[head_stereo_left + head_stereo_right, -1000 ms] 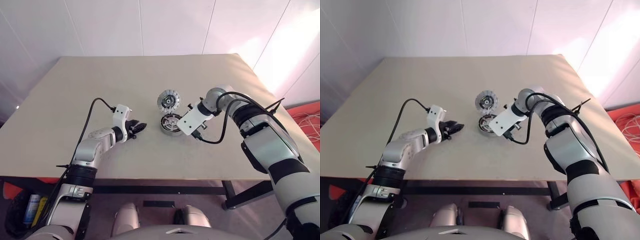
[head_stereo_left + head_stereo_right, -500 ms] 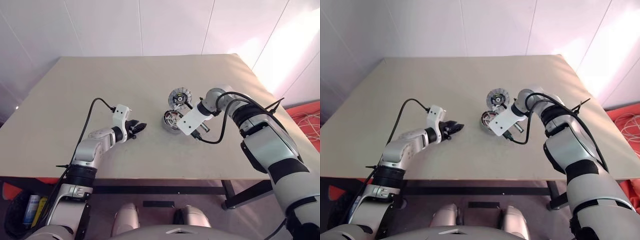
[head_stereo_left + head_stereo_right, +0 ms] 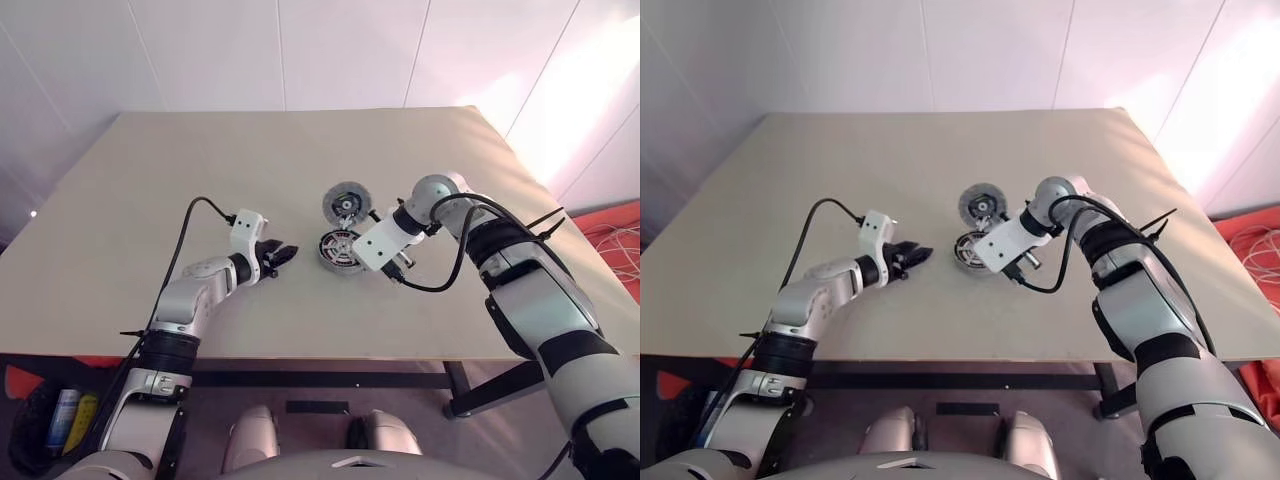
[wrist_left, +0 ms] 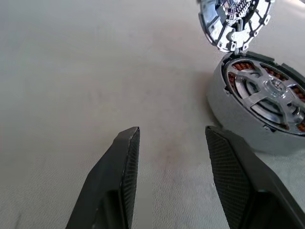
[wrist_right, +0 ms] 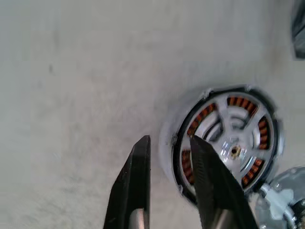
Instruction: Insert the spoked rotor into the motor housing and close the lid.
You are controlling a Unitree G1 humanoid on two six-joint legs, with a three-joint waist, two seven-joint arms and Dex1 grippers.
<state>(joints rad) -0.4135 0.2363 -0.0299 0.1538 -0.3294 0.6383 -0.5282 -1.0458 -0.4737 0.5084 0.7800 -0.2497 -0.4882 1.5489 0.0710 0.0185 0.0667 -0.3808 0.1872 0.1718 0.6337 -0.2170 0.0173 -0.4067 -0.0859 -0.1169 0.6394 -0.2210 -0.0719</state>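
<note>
- Motor housing (image 3: 341, 250) — grey metal cup resting flat on the surface (image 3: 200, 160), mid-way between the two arms. Copper-brown windings ring the inside. Judged dense, rigid, smooth-walled; apt to slide if nudged sideways.
- Spoked rotor (image 4: 269, 98) — silvery spokes and hub lie within the winding ring, apparently already seated. Thin spokes; better left alone.
- Lid (image 3: 346, 201) — round disc hinged at the housing's far edge, standing tilted up, not yet shut. Light and stiff; best pushed at the free rim opposite the hinge.
- Left claw (image 4: 172, 179) — parted, holding nothing, low over the surface just short of the housing.
- Right claw (image 5: 167, 186) — narrowly parted, empty, pointing down over the housing's rim.
</note>
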